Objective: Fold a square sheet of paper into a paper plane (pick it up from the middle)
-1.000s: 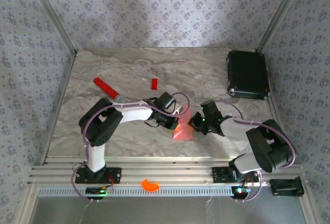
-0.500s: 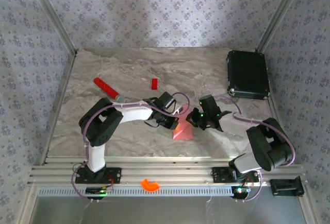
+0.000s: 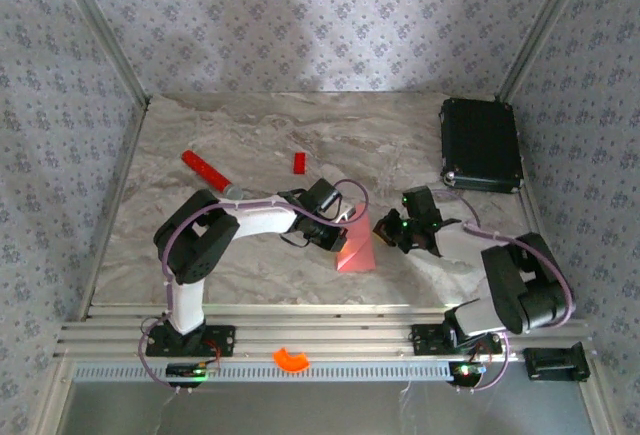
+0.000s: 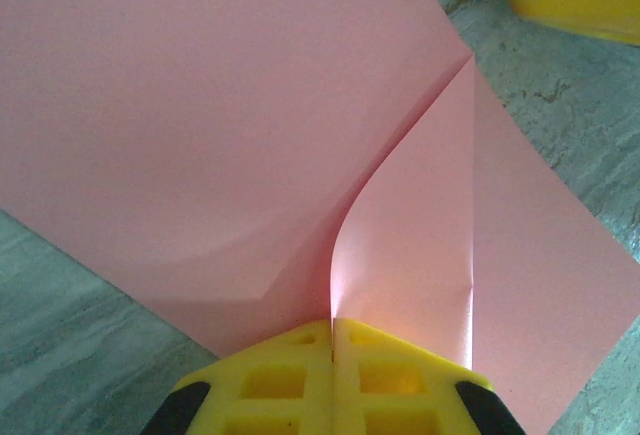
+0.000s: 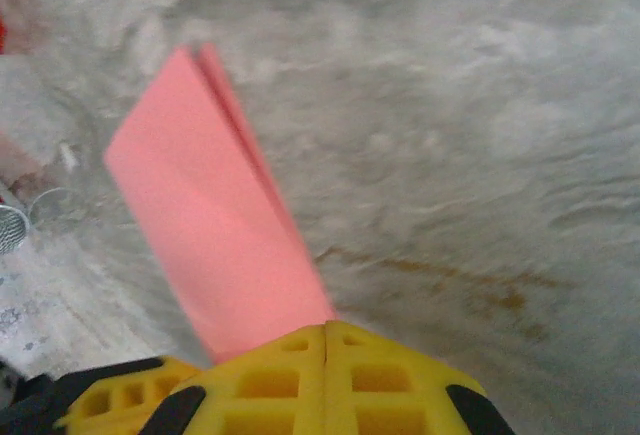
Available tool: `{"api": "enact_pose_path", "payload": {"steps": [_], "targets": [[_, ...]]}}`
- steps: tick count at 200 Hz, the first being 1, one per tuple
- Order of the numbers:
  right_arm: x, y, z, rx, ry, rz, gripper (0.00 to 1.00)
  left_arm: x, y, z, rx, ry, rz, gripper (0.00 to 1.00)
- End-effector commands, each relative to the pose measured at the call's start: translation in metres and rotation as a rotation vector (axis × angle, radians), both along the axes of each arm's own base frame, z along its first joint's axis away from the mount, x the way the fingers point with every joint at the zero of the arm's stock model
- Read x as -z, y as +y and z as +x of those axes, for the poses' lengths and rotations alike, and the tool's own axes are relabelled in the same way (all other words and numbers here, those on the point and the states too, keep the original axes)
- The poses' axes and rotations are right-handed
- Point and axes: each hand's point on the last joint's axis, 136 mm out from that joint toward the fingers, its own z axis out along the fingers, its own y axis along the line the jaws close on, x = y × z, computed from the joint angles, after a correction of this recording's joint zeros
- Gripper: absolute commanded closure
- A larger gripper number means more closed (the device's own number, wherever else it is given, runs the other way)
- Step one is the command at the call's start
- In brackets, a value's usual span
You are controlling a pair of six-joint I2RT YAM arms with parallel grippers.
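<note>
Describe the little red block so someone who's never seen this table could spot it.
On the marbled table, look past the folded pink paper near its centre, toward the far edge. The small red block lies there alone, right of a long red stick; unlike the stick, it is short and has no grey tip.

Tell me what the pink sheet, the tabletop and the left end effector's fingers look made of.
Pink sheet: thin paper, matte with slight sheen; it curls and holds a sharp crease.
Tabletop: grey veined surface, marble-look, possibly laminate or printed.
Left end effector fingers: yellow plastic, likely moulded or printed; square recesses in the faces.
</note>
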Motion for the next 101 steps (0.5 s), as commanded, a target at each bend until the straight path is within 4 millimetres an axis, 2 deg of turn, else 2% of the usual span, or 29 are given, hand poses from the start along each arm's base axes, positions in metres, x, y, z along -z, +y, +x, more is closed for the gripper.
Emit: {"api": "enact_pose_path", "payload": {"steps": [1, 23, 54, 68, 89, 101], "targets": [[-0.017, 0.010, -0.006, -0.021, -0.055, -0.017, 0.97, 0.039, 0.027, -0.024, 0.009, 0.086, 0.150, 1.00], [-0.018, 0.031, -0.015, -0.063, -0.050, -0.003, 0.97, 0.039, 0.026, -0.024, 0.011, 0.088, 0.149, 1.00], [0.000, 0.055, -0.030, -0.126, 0.003, -0.015, 0.97, 0.039, 0.025, -0.023, 0.012, 0.085, 0.148, 1.00], [0.017, 0.053, -0.041, -0.135, 0.057, -0.062, 0.97, 0.038, 0.024, -0.024, 0.013, 0.084, 0.146, 1.00], [0.045, 0.037, -0.058, -0.115, 0.132, -0.145, 0.98, 0.036, 0.023, -0.023, 0.012, 0.080, 0.145, 1.00], [0.054, 0.032, -0.066, -0.106, 0.148, -0.148, 0.99, 0.035, 0.023, -0.022, 0.009, 0.077, 0.147, 1.00]]}}
